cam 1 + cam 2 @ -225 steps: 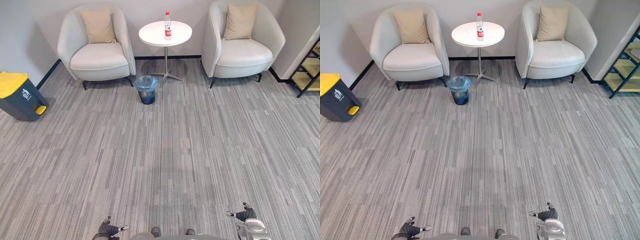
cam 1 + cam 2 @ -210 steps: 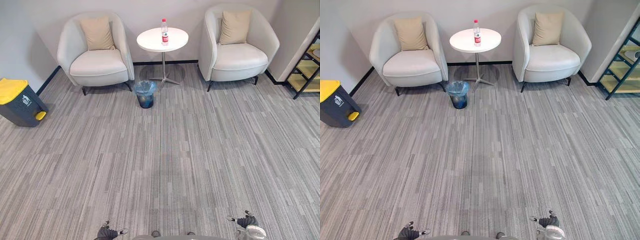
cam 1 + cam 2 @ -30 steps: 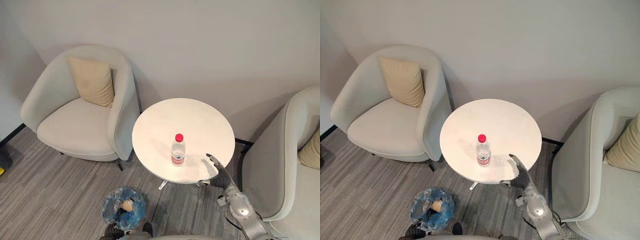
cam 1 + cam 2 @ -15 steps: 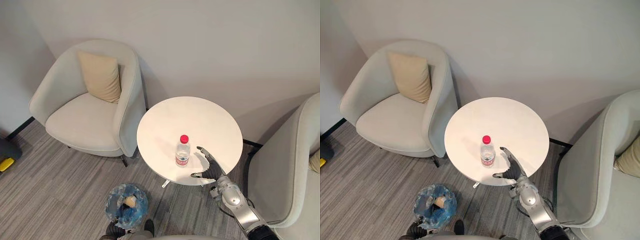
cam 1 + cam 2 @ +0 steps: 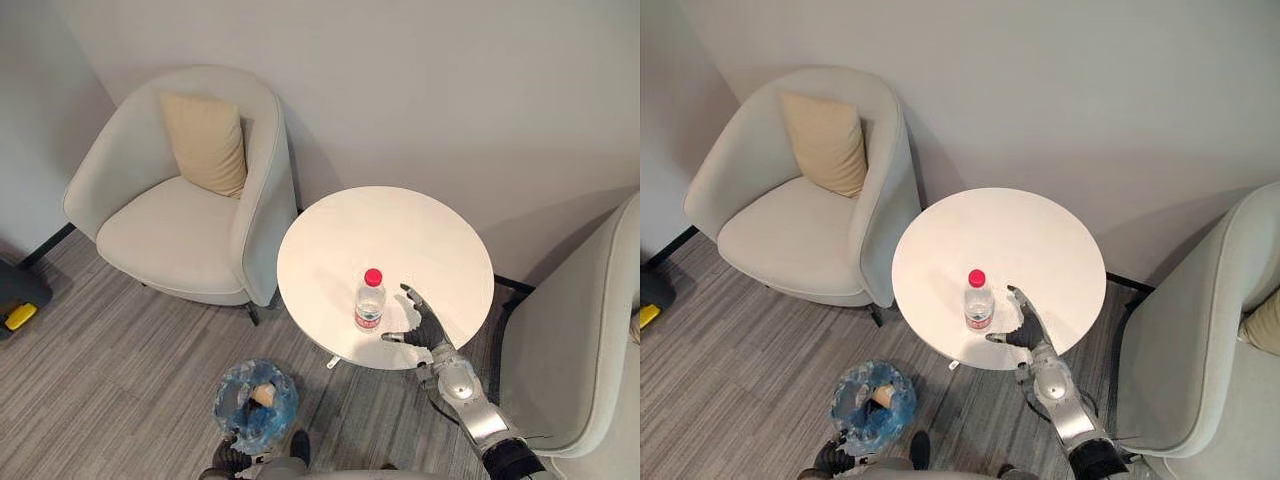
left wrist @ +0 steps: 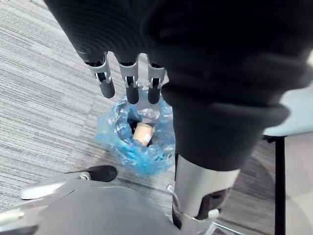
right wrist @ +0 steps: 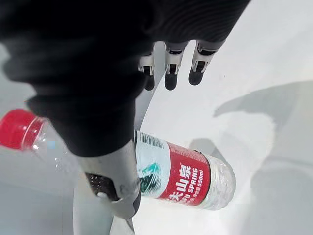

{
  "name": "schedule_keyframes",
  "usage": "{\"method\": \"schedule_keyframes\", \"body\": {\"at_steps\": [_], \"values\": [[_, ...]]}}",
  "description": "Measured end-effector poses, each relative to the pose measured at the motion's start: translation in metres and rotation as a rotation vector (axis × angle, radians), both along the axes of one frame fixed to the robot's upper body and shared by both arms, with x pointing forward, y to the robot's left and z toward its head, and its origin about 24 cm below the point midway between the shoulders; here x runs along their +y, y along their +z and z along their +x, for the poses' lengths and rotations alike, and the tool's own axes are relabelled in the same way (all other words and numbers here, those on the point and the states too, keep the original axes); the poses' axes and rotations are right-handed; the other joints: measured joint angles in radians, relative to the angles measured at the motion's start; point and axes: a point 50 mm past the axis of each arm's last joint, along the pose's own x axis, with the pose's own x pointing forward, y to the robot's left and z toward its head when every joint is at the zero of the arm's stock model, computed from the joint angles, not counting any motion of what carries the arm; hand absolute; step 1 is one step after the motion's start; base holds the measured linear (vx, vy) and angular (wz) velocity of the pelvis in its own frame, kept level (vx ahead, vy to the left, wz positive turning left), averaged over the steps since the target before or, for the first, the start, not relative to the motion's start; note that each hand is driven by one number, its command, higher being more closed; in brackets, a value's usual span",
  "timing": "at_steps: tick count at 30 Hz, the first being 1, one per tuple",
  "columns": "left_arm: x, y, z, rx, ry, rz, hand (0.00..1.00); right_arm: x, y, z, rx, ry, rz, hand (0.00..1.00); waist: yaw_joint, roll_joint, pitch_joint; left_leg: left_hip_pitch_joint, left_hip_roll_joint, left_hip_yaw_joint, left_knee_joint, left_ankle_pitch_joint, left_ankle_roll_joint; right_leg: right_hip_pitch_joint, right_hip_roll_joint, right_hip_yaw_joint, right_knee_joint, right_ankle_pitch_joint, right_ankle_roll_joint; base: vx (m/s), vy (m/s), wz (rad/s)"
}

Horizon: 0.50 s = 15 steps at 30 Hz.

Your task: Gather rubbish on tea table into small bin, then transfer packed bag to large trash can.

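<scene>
My left hand (image 6: 128,84) hangs with fingers straight and loose, the small bin (image 5: 255,402) (blue-bagged) just past its fingertips. My right hand (image 5: 424,331) is spread open over the tea table (image 5: 400,225); the bottle (image 5: 369,300) stands upright just left of my thumb.

The dark cover of my right hand (image 7: 98,73) hid the neck of the bottle (image 7: 181,176) between its red cap and its label. The left edge cut off most of the large trash can (image 5: 20,292), and the right edge cut off the right armchair (image 5: 580,330). I could not tell what the tan thing (image 6: 143,132) in the small bin (image 6: 115,142) was.
</scene>
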Motion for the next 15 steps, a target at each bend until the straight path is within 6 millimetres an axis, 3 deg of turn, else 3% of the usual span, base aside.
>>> {"method": "schedule_keyframes", "body": {"at_steps": [15], "values": [[0.000, 0.003, 0.007, -0.039, 0.013, -0.007, 0.00, 0.003, 0.008, 0.022, -0.016, -0.051, 0.084, 0.00, 0.007, 0.007, 0.056, -0.038, -0.004, -0.008, 0.000, 0.002, 0.000, -0.027, -0.002, -0.006, 0.001, 0.000, 0.000, 0.00, 0.000, 0.01]]}}
